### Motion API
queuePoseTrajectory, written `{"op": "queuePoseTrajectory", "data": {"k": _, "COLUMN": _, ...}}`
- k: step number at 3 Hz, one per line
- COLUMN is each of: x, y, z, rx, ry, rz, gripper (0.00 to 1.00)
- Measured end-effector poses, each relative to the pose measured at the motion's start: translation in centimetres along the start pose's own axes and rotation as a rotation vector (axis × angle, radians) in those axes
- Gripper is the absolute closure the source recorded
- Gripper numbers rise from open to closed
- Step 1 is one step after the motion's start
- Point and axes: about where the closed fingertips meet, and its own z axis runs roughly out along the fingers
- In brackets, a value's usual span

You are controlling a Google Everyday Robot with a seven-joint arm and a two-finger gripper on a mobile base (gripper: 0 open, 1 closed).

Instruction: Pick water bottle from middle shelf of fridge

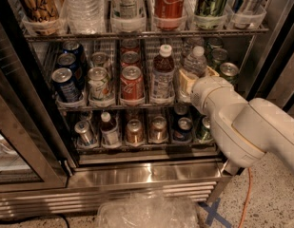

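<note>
The water bottle (194, 62), small and clear with a white cap, stands in the fifth lane from the left on the middle shelf (113, 106) of the fridge (137, 174). My gripper (198, 76) reaches in from the right on a bulky white arm (251, 127). It is closed, with its cream fingers (184, 81) on either side of the bottle's lower body. The bottle stands upright on the shelf, its lower half hidden behind the gripper.
A brown drink bottle (162, 73) stands just left of the water bottle, with red cans (132, 82) and blue cans (65, 83) beyond it. Green cans (228, 71) are to the right. The glass door (13, 141) hangs open at left. A plastic bag (146, 210) and an orange cable (246, 194) lie on the floor.
</note>
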Motion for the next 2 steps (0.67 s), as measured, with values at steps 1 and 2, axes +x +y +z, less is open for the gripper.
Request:
{"op": "queuePoseTrajectory", "data": {"k": 1, "x": 0.0, "y": 0.0, "z": 0.0, "rx": 0.0, "ry": 0.0, "rz": 0.0, "gripper": 1.0}}
{"op": "queuePoseTrajectory", "data": {"k": 2, "x": -0.84, "y": 0.06, "z": -0.32, "rx": -0.001, "ry": -0.001, "rz": -0.018, "gripper": 1.0}}
